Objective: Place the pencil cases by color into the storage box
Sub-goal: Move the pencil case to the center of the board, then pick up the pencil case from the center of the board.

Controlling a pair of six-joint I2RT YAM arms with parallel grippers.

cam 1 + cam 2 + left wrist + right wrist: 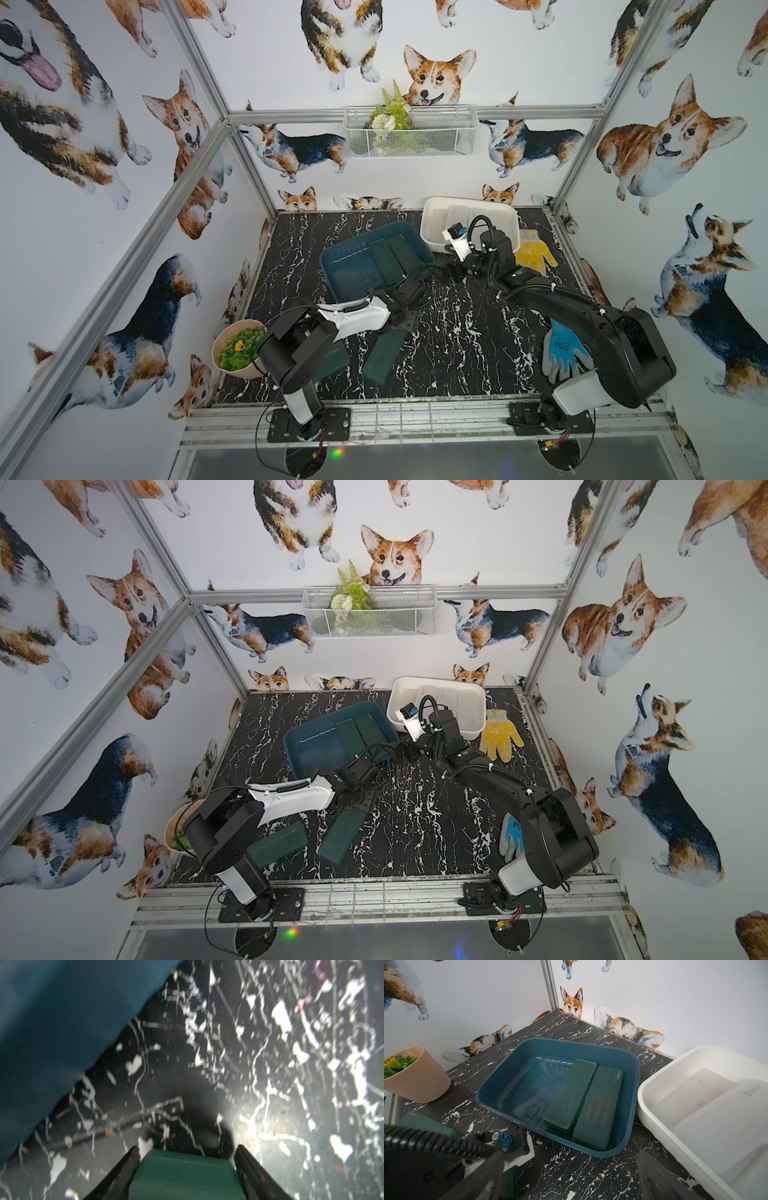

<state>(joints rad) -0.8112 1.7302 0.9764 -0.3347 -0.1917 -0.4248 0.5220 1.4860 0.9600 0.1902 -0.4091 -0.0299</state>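
Note:
My left gripper (187, 1153) is shut on the end of a dark green pencil case (185, 1176). In both top views this case (382, 357) (340, 837) slants across the table's front middle, with the left gripper (400, 322) at its far end. Another green case (276, 845) lies beside the left arm's base. The blue storage box (492, 1088) holds two green cases (571, 1093) (600, 1107) side by side. The white storage box (675, 1057) holds frosted white cases (695, 1093). My right gripper (571, 1178) hangs open over bare table between the two boxes.
A yellow glove (534, 253) lies right of the white box. A blue-grey glove (563, 353) lies under the right arm. A beige pot of green plants (237, 353) stands at the front left corner. A wire basket (409, 133) hangs on the back wall.

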